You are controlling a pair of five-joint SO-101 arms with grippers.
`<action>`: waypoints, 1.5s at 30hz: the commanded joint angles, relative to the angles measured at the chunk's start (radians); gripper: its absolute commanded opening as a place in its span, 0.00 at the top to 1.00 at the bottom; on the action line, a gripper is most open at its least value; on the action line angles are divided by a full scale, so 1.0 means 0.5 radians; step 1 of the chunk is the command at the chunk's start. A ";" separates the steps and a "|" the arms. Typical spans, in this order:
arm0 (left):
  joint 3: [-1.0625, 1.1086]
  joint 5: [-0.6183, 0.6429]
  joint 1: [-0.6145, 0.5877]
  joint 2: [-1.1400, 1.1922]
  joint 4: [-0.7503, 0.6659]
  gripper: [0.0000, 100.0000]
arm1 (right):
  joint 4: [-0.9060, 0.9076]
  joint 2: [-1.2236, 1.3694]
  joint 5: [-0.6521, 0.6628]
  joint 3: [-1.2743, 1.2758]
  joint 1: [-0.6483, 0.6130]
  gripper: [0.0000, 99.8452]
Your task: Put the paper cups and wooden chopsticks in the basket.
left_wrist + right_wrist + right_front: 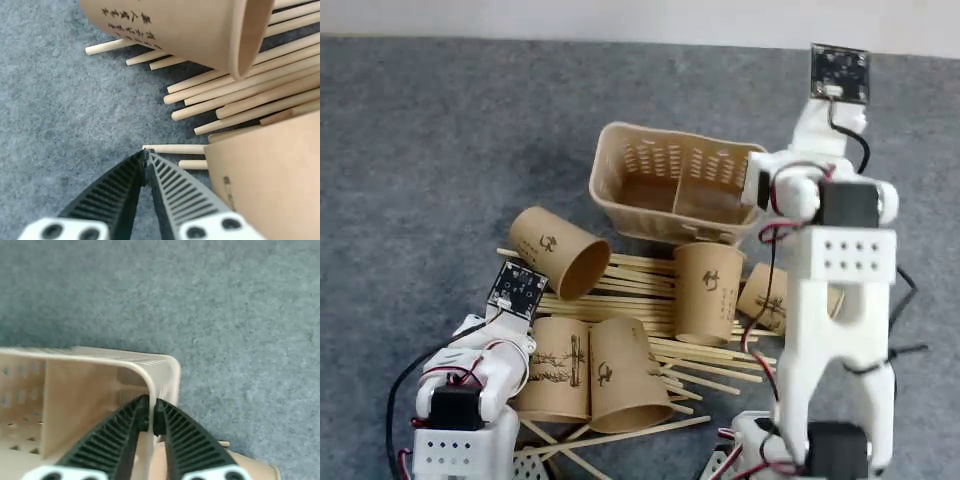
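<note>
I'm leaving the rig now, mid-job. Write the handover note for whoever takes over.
Left tool: shut, holding nothing, tips by the end of one of the wooden chopsticks.
Right tool: shut on the basket wall at a corner.
Things: five paper cups sit among the scattered wooden chopsticks in front of the basket.
Done: nothing visible inside the basket.
Left: all cups and chopsticks still to go in.
</note>
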 commanded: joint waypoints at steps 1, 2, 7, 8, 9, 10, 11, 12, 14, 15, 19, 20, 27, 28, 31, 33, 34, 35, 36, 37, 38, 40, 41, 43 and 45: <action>-0.063 -0.009 -0.029 -0.008 -0.037 1.00 | -0.041 0.121 0.000 -0.222 0.008 0.94; -0.063 -0.009 -0.029 -0.008 -0.037 1.00 | -0.041 0.158 0.000 -0.269 0.008 0.92; -0.060 -0.009 -0.029 -0.008 -0.061 1.00 | -0.038 0.336 0.160 -0.480 0.005 0.86; -0.060 -0.009 -0.029 -0.008 -0.061 1.00 | -0.038 0.364 0.169 -0.517 0.005 0.86; -0.060 -0.009 -0.029 -0.008 -0.061 1.00 | -0.038 0.379 0.172 -0.560 0.005 0.86; -0.060 -0.009 -0.029 -0.008 -0.061 1.00 | -0.038 0.391 0.178 -0.597 0.002 0.86; -0.060 -0.009 -0.029 -0.008 -0.061 1.00 | -0.032 0.391 0.178 -0.637 0.002 0.86; -0.060 -0.009 -0.029 -0.008 -0.061 1.00 | -0.011 0.376 0.178 -0.674 -0.002 0.86; -0.060 -0.009 -0.029 -0.008 -0.061 1.00 | 0.063 0.330 0.181 -0.766 -0.005 0.86; -0.060 -0.009 -0.029 -0.008 -0.061 1.00 | 0.118 0.302 0.181 -0.812 -0.005 0.86; -0.060 -0.009 -0.029 -0.008 -0.061 1.00 | 0.413 0.183 0.184 -0.950 -0.005 0.86; -0.060 -0.009 -0.029 -0.008 -0.061 1.00 | 0.477 0.152 0.184 -0.968 -0.002 0.86; -0.060 -0.009 -0.029 -0.008 -0.061 1.00 | 0.870 0.011 0.184 -0.968 0.011 0.86; -0.060 -0.009 -0.029 -0.008 -0.061 1.00 | 0.876 -0.011 0.181 -0.928 0.017 0.86; -0.060 -0.009 -0.029 -0.008 -0.061 1.00 | 0.861 -0.121 0.184 -0.677 0.155 0.86; -0.060 -0.009 -0.029 -0.008 -0.061 1.00 | 0.858 -0.210 0.187 -0.489 0.229 0.86; -0.060 -0.009 -0.029 -0.008 -0.061 1.00 | 0.864 -0.253 0.212 -0.388 0.265 0.86; -0.060 -0.009 -0.029 -0.008 -0.061 1.00 | 0.864 -0.308 0.252 -0.281 0.299 0.86; -0.060 -0.009 -0.029 -0.008 -0.058 1.00 | 0.855 -0.361 0.273 -0.158 0.333 0.86; -0.060 -0.009 -0.029 -0.008 -0.058 1.00 | 0.845 -0.407 0.298 -0.048 0.364 0.86; -0.060 -0.009 -0.029 -0.008 -0.058 1.00 | 0.815 -0.459 0.310 0.069 0.400 0.86; -0.060 -0.009 -0.029 -0.008 -0.058 1.00 | 0.726 -0.542 0.310 0.284 0.486 0.86; -0.060 -0.009 -0.029 -0.008 -0.058 1.00 | 0.674 -0.566 0.310 0.388 0.523 0.86; -0.060 -0.009 -0.029 -0.008 -0.058 1.00 | 0.535 -0.609 0.310 0.597 0.575 0.86; -0.060 -0.009 -0.029 -0.008 -0.055 1.00 | 0.425 -0.618 0.310 0.787 0.612 0.86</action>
